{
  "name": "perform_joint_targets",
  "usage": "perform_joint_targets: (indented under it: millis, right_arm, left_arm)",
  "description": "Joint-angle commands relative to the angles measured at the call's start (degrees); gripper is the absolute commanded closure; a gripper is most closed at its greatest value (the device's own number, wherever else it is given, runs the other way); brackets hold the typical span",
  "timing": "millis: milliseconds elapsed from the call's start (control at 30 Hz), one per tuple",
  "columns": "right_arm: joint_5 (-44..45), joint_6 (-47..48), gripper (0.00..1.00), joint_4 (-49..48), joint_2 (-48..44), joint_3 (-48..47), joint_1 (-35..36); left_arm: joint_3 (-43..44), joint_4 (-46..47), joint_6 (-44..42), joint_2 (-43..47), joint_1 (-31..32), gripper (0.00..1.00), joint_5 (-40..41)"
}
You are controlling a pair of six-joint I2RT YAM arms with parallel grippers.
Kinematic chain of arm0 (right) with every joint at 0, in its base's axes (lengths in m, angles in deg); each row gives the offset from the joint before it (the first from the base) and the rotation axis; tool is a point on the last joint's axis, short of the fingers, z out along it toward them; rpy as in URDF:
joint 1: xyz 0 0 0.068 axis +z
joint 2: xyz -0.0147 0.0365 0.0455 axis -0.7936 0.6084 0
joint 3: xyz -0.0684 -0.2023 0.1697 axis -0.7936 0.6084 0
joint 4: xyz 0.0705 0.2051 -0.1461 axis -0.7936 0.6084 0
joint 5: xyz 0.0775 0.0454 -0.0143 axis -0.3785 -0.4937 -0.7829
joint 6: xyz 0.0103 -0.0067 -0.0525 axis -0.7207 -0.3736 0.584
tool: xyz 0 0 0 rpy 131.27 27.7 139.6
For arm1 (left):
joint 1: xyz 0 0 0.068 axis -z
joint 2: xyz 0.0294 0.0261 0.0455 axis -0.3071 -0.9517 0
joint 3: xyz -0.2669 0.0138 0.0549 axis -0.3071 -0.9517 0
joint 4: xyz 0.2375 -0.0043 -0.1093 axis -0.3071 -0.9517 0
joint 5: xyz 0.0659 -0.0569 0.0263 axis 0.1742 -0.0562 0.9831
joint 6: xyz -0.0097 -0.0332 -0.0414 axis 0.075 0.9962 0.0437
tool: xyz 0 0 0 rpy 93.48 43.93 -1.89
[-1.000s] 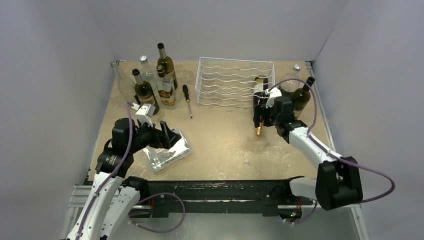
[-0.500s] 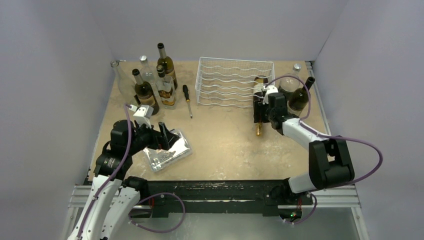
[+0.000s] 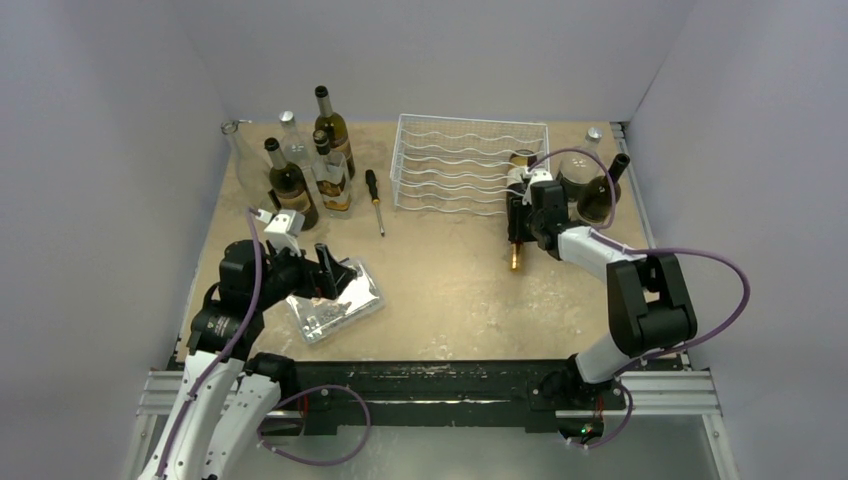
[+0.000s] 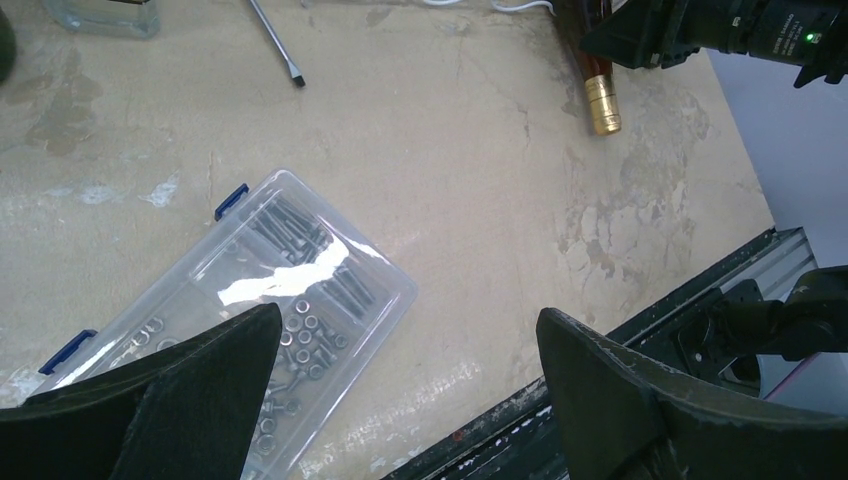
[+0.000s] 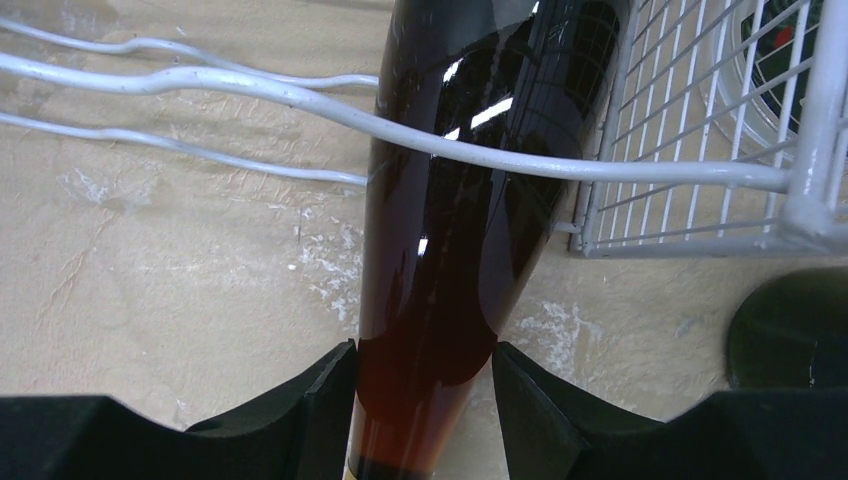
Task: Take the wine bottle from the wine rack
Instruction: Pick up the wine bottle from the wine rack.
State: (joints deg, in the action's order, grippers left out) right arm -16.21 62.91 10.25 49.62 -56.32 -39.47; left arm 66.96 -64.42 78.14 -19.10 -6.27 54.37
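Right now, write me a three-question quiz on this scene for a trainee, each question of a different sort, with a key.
1. True or false: the left fingers stand open above the clear plastic box.
2. The right fingers sit on either side of: A a hammer; B the wine bottle; C the plastic box.
3. Fill in: the screwdriver lies between the standing bottles and the white wire ____.
Key: 1 true; 2 B; 3 rack.
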Motion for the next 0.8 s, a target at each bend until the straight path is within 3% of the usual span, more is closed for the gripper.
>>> perform_joint_targets:
  millis: [0,467,667,767]
  right_arm:
    - [-0.2,-1.7,0.47,-1.0,1.0,-3.1,0.5]
    - [-3.3,-2.9,0.37,2.9,4.9,-4.3,0.6]
    - [-3.6,-3.1,0.38,3.8,6.2,-5.0,0.5]
    - [-3.9,-4.0,0.46,3.5,6.1,-4.8,0.6]
  left_arm:
    - [2.2,1.0,-0.8,0.3,-0.6,0.00,-0.4]
    - [2.3,1.2,-0.7,0.4,-1.2,0.00,-1.0]
    - [2.4,1.2,-0.7,0.4,-1.3,0.00,-1.2]
    - [2.3,1.3,-0.7,0.4,-1.4,0.00,-1.2]
